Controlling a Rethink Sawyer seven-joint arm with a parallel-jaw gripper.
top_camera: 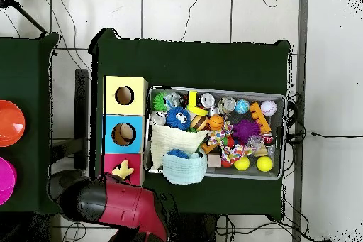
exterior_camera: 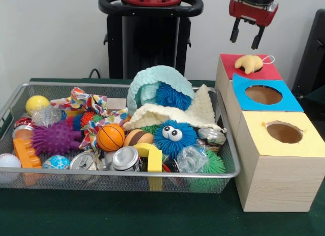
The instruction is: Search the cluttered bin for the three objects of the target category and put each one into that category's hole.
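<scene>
Green cloth covered the table [exterior_camera: 101,215], the largest thing we saw, with pale floor tiles and loose cables around it in the overhead view. On it stood the wire-mesh bin [exterior_camera: 122,173], crowded with toys, and beside it a row of three wooden boxes with red [exterior_camera: 269,72], blue [exterior_camera: 284,101] and yellow [exterior_camera: 304,144] tops, each cut with a round hole. The red and black arm [top_camera: 120,207] reached over the red end. Its gripper [exterior_camera: 246,40] hung above the red box with fingers spread, grasping nothing. Under it a small yellow plush toy [exterior_camera: 249,63] lay over the red hole, not yet dropped through. We judged it light, soft and squashy, unlikely to break or slip; a pinch across its plump middle would hold it, or a nudge might tip it in. In the bin, the mint knitted cloth [exterior_camera: 152,78] and cream knitted cloth [exterior_camera: 198,114] looked similarly limp, best pinched at a raised fold.
</scene>
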